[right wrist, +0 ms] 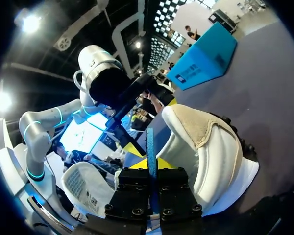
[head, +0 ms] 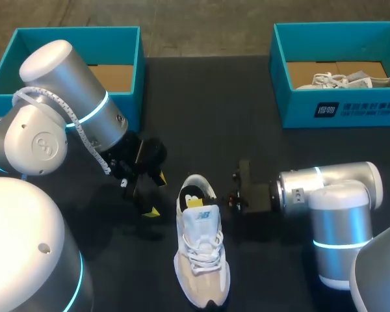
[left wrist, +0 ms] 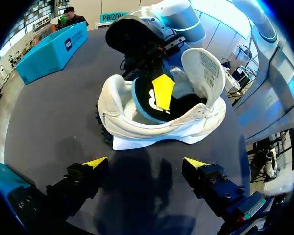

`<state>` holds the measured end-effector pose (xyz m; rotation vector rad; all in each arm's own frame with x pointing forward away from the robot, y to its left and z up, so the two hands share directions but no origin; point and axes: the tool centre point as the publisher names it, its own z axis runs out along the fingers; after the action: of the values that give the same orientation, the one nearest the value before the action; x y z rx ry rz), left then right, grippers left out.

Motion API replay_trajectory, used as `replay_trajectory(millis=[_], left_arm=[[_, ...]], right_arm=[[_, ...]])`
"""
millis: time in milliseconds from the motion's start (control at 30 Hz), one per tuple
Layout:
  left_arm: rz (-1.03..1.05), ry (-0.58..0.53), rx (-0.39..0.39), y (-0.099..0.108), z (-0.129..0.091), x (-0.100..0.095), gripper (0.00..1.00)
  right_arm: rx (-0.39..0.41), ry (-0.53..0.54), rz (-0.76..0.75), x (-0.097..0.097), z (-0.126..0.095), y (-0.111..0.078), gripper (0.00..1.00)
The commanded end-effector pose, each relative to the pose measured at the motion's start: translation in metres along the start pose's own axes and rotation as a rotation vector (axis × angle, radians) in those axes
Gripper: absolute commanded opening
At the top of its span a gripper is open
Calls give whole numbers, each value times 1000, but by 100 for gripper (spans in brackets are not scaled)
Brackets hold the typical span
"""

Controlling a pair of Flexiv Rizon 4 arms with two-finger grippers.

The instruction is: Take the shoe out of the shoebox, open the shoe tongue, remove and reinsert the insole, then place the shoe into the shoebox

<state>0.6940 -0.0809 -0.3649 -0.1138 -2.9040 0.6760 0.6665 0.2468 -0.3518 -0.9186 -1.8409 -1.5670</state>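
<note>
The white sneaker (head: pixel 201 250) is lying on the dark counter (head: pixel 201 130) between both claws. Its black insole (left wrist: pixel 148 94) is being pinched at the heel opening by the right claw (right wrist: pixel 151 164), while the left claw (left wrist: pixel 144 164) is being held wide nearby.

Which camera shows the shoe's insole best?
Left wrist view: the insole faces it, black with a blue rim, in the shoe. Right wrist view shows only its edge; head view, a dark patch.

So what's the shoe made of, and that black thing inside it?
The shoe looks like white cloth with soft beige suede-like patches, matte and fuzzy at the heel. The insole is probably foam: black cloth-like top, thin blue edge.
</note>
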Motion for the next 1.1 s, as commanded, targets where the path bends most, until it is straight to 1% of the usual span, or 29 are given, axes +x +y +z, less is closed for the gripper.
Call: replay_trajectory(millis=[33,100,133,167,333,533,800,867,900,933,1100], left_arm=[[1,-1,1,1,0,1,100],[1,-1,1,1,0,1,100],[1,-1,1,1,0,1,100],[1,-1,1,1,0,1,100],[1,-1,1,1,0,1,100],[1,-1,1,1,0,1,100],[1,-1,1,1,0,1,100],[1,-1,1,1,0,1,100],[1,-1,1,1,0,1,100],[1,-1,1,1,0,1,100],[1,-1,1,1,0,1,100]], right_arm=[[-23,-12,-32,9,-1,-1,22],[-31,-13,-60,12,-2,3,33],[-33,-16,-74,14,-2,5,36],[-36,-17,-85,16,-2,7,37],[-44,-17,-125,21,-4,15,40],[-50,-17,-156,24,-6,22,40],[-55,-28,-172,26,-9,26,38],[-61,-33,-168,23,-11,26,36],[-65,-33,-164,21,-12,26,28],[-69,-33,-160,19,-13,25,0],[-77,-22,-130,7,-14,25,0]])
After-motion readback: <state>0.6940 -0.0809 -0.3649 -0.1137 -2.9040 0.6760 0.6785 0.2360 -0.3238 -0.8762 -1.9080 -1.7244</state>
